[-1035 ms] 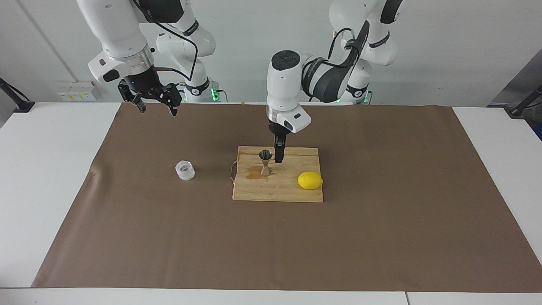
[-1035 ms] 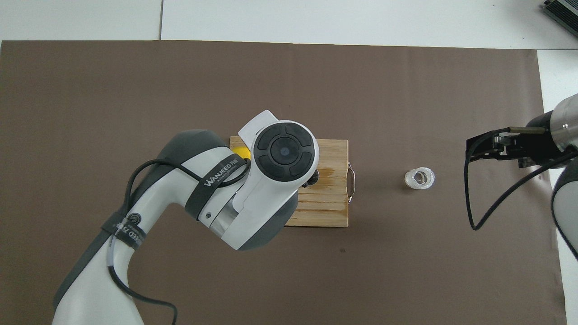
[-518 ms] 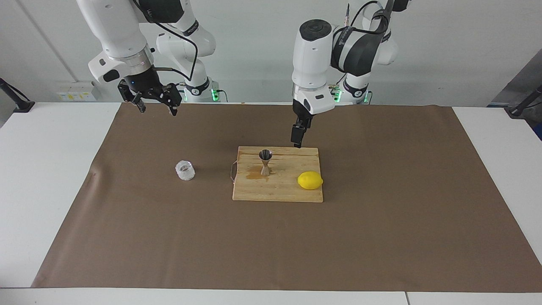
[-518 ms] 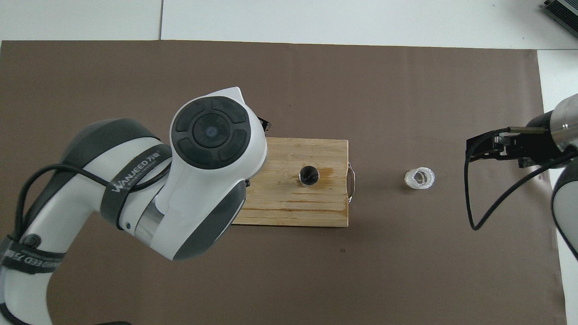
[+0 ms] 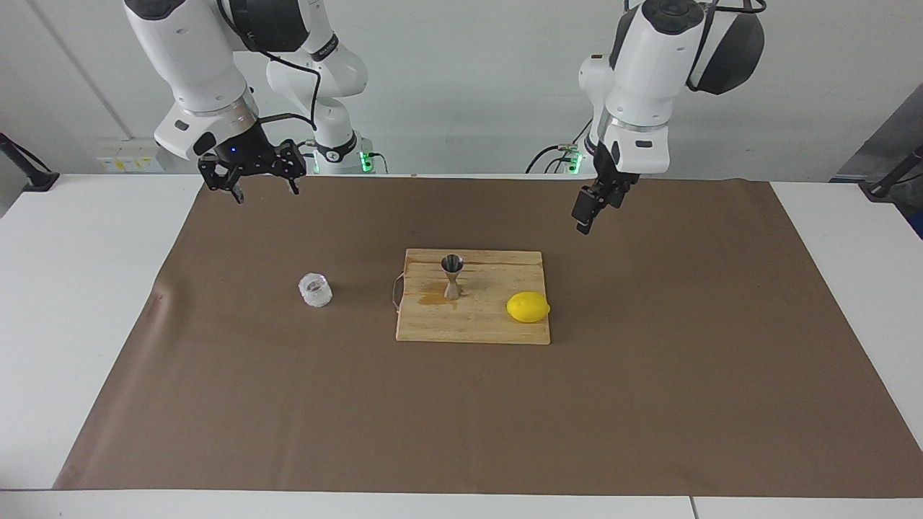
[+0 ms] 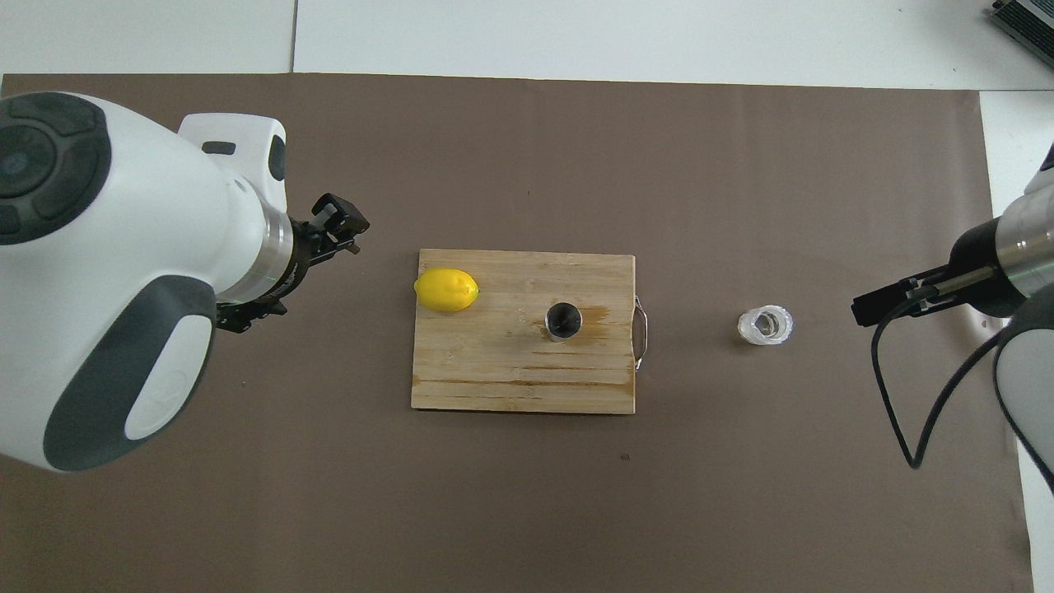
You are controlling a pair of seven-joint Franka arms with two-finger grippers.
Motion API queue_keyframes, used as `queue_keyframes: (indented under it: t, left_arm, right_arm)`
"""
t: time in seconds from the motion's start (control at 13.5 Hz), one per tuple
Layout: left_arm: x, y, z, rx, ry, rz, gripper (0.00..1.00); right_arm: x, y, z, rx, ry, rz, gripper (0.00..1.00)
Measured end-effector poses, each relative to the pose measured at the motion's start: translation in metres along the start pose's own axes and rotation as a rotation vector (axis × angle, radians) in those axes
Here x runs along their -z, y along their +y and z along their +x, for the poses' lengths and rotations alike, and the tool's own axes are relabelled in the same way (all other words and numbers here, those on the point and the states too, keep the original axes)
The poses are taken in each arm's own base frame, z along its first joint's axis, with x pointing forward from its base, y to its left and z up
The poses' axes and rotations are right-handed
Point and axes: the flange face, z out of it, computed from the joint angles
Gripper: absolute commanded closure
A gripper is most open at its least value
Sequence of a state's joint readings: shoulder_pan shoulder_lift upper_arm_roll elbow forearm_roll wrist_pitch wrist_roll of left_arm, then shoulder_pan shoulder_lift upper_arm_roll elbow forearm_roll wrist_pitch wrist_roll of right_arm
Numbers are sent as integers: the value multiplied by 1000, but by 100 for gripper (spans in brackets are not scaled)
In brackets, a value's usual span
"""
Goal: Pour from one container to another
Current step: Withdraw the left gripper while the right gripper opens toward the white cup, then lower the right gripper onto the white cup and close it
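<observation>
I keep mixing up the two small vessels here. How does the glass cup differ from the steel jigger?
The glass cup is squat, clear and faceted; the steel jigger is slim, shiny and hourglass-shaped. The cup stands on the brown mat, the jigger on the wooden board beside a lemon. The cup sits toward the right arm's end of the table, the jigger near the middle. Both stand upright, untouched.

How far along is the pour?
Done, by the look of it: the jigger stands upright on the board beside a wet stain, and the glass cup sits upright on the mat toward the right arm's end. In hand: nothing. The left tool and right tool both hang open and empty over the mat. Left: whether the jigger got filled can't be seen.
</observation>
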State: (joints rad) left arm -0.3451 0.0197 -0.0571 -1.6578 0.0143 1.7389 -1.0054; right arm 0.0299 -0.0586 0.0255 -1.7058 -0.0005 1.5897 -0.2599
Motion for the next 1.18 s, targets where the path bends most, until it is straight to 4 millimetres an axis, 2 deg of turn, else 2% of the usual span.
queue_keyframes:
  t: [0.3,0.67,0.96,1.18]
  left_arm:
    - [-12,-46,56,-316,-20,25,0]
    - [-16,-95,104,-568,-30,30,0]
    - [-11,-106,111,-721,-28,27,0]
    - [12,-109,107,-735,-23,26,0]
  right_arm:
    - [-36,15,-14,386,34,-17,0]
    - [-83,40,-21,749,119,60,0]
    - [-132,42,-19,979,199,145,0]
    - [-175,61,-14,1104,243,174,0]
